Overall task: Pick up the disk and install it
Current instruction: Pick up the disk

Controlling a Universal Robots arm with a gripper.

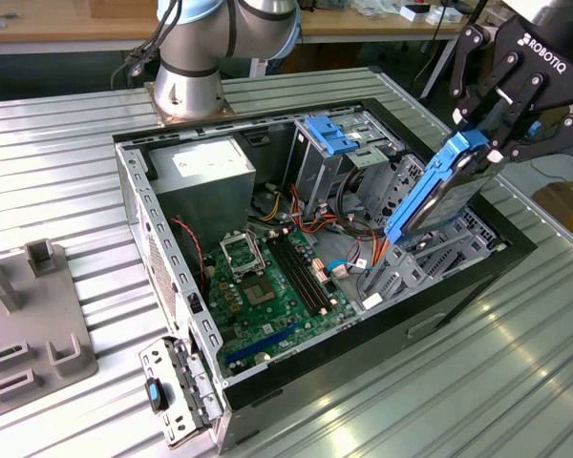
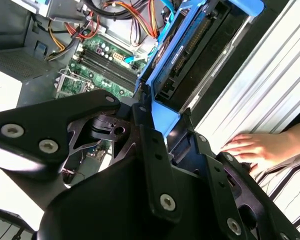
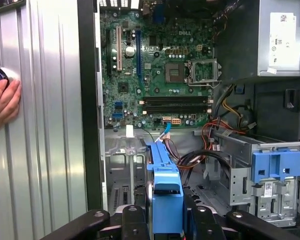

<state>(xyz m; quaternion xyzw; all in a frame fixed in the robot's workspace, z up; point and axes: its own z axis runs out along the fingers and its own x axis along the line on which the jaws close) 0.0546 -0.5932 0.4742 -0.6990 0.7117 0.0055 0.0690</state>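
The claw [image 1: 482, 143] is clamped on the upper end of the disk [image 1: 437, 191]. It holds the disk tilted in the air, lower end down, over the drive bay [image 1: 430, 253] at the exterior view's right end of the open computer case [image 1: 143, 191]. The disk is not seated yet.

I see three risks. With the disk at this slant, its lower corner could catch on the edge of the bay and jam instead of sliding in. The loose cables [image 1: 358, 224] lie just beside the bay, so they could be snagged or pinched under the disk. The grip is on one end only, so a knock might twist the disk between the claw's fingers. A person's hand [image 2: 255, 150] also rests on the counter [image 1: 67, 134] near the case in the second wrist view, close enough to be struck if the arm swings that way.

By count there is one disk, one claw, one case, one green circuit board [image 1: 267, 277], one metal cage [image 1: 315, 176] with one blue latch [image 1: 327, 134], one power supply [image 1: 205, 167] and one hand.
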